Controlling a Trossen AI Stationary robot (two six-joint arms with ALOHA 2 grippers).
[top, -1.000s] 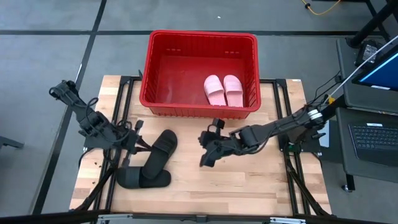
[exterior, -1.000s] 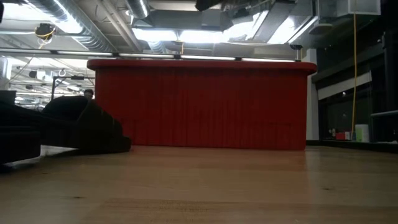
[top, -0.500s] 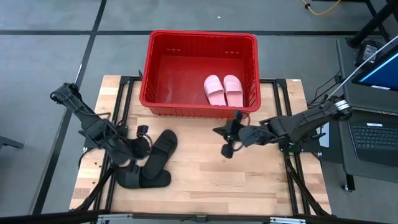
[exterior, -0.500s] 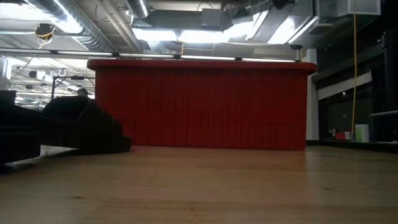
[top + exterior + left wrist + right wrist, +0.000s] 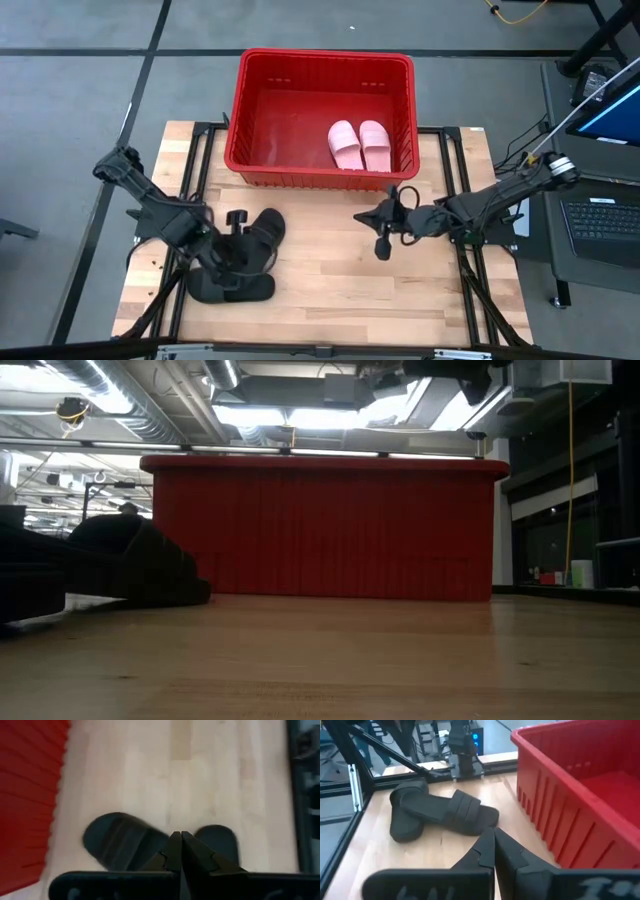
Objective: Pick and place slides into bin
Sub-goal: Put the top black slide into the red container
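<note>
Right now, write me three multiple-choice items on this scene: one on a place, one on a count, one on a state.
1. Where are the pink slides?
A. On the table
B. Inside the red bin
C. In a gripper

2. How many black slides lie on the table?
A. Two
B. One
C. Four

3. How are the right gripper's fingers?
A. Wide open
B. Clamped on a slide
C. Shut, holding nothing

Answers: 1 B, the high view shows the pair on the bin's floor. 2 A, two overlap beneath the left gripper. 3 C, the right wrist view shows its tips meeting over bare wood.
</note>
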